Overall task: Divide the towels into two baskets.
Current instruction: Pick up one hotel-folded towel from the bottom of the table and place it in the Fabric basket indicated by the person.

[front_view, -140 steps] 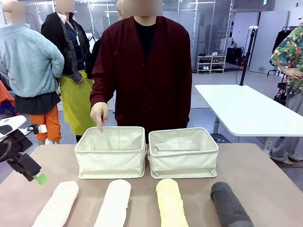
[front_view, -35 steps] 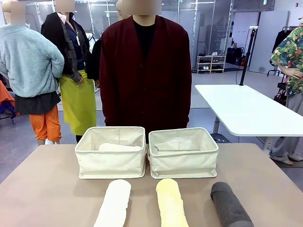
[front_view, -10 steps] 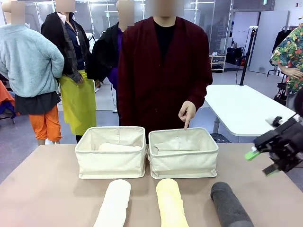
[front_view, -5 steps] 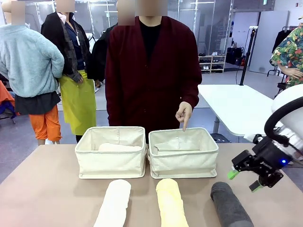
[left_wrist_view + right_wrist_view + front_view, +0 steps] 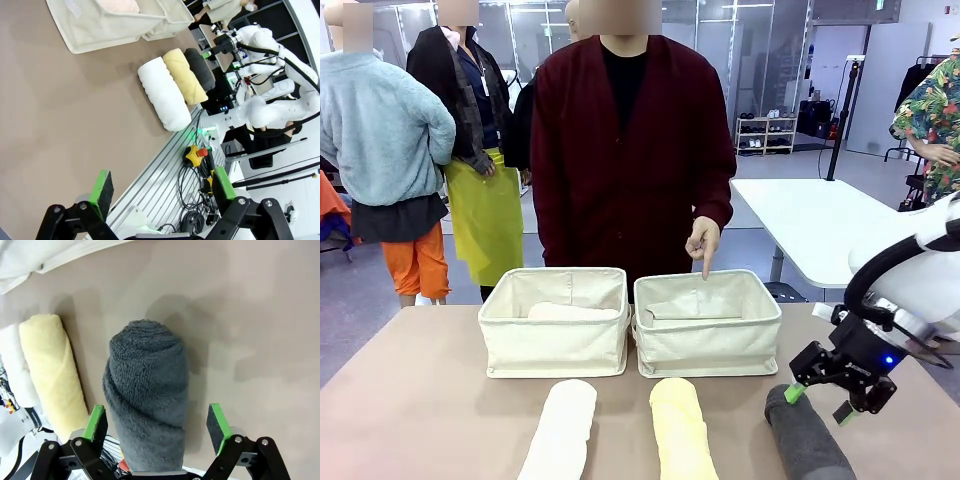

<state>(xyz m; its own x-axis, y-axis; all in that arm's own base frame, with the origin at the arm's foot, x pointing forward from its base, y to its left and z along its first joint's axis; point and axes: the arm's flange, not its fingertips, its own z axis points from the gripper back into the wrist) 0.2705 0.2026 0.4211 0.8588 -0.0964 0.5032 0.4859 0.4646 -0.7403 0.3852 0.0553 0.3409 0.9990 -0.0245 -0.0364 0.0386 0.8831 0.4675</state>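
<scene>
Three rolled towels lie along the table's near edge: white [image 5: 562,430], pale yellow [image 5: 678,430] and dark grey [image 5: 805,440]. A pinkish-beige towel [image 5: 570,312] lies in the left basket [image 5: 555,345]. The right basket [image 5: 708,340] holds no towel. My right gripper [image 5: 816,403] hangs open just over the far end of the grey towel. In the right wrist view the grey towel [image 5: 147,400] lies between the spread fingers [image 5: 95,422], untouched. My left gripper [image 5: 162,187] is open and holds nothing, back off the table's near edge, far from the white towel [image 5: 162,95].
A person in a dark red cardigan stands at the far side, one hand [image 5: 703,240] pointing a finger down at the right basket. A white table [image 5: 830,230] stands behind on the right. Bare tabletop lies left of the white towel.
My right arm has come down and leftward from beside the table to the grey towel's far end. The person's pointing hand has moved to the right basket.
</scene>
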